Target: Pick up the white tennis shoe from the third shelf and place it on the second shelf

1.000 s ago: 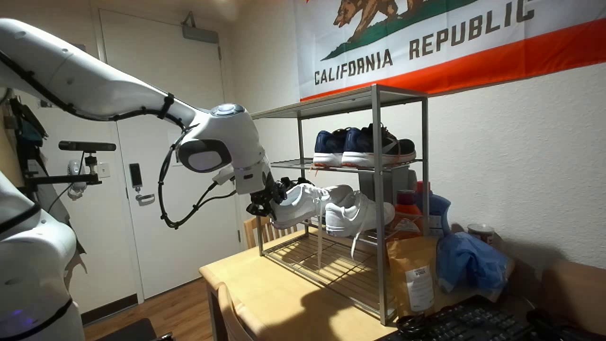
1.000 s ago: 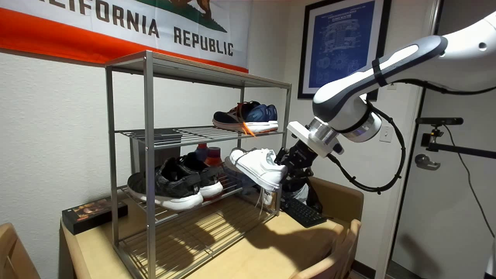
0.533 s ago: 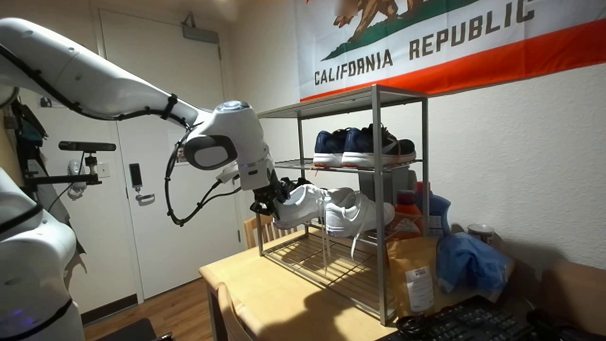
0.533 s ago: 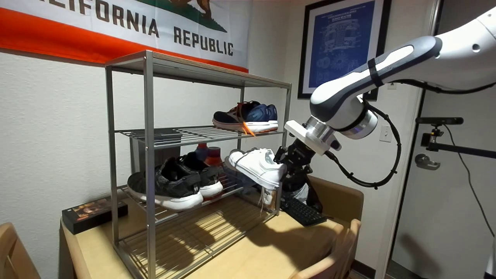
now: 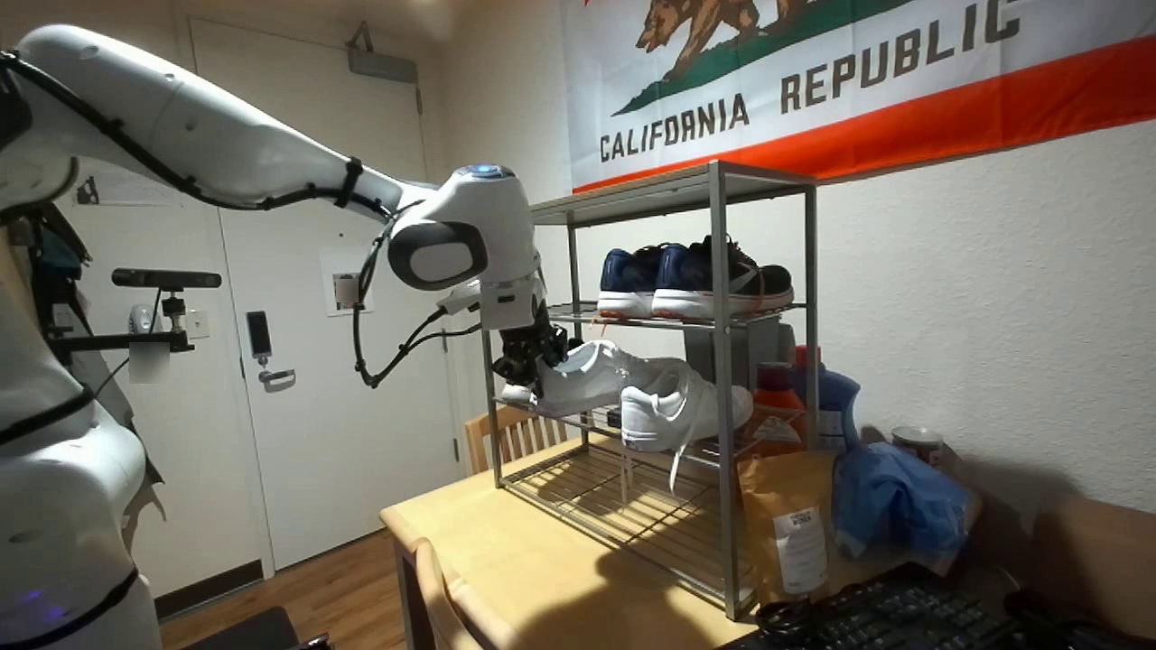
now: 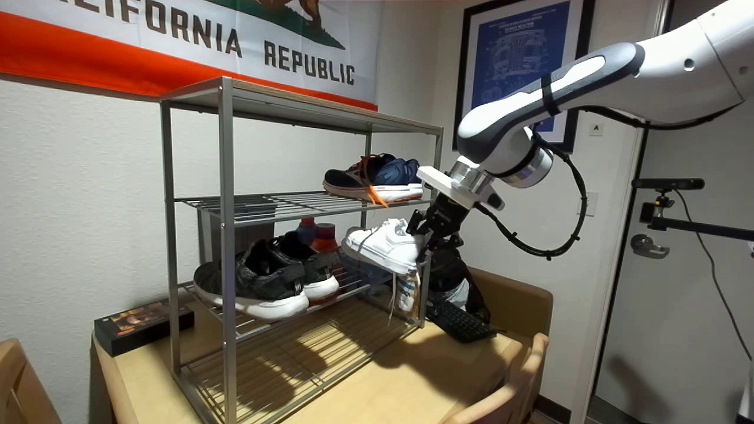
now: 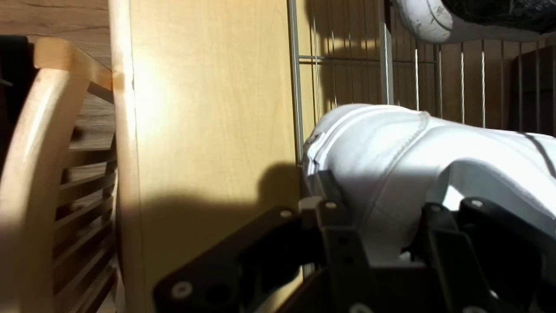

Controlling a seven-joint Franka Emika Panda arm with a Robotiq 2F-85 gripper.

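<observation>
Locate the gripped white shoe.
In an exterior view, the white shoe is right of the black shoes, lower than the blue shoes, its heel in the claw.

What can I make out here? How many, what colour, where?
White tennis shoe: 1, white, gripped at heel
Other white shoe: 1, white, middle shelf
Black shoes: 2, black, same shelf
Blue shoes: 2, navy, upper shelf
Rack: 1, silver, on table
Table: 1, tan, under rack
Chairs: 2, tan, beside table
Flag: 1, multicoloured, wall
Framed print: 1, blue, wall
Bottles: 2, orange and blue, beside rack
Pouch: 1, golden, beside rack
Bundle: 1, blue, beside pouch
Keyboard: 1, black, near rack
Box: 1, black, on table
Doors: 2, whitish, background
Cameras: 2, black, on brackets
Robot arm: 1, white, beside rack
End effector: 1, black, gripping tennis shoe
</observation>
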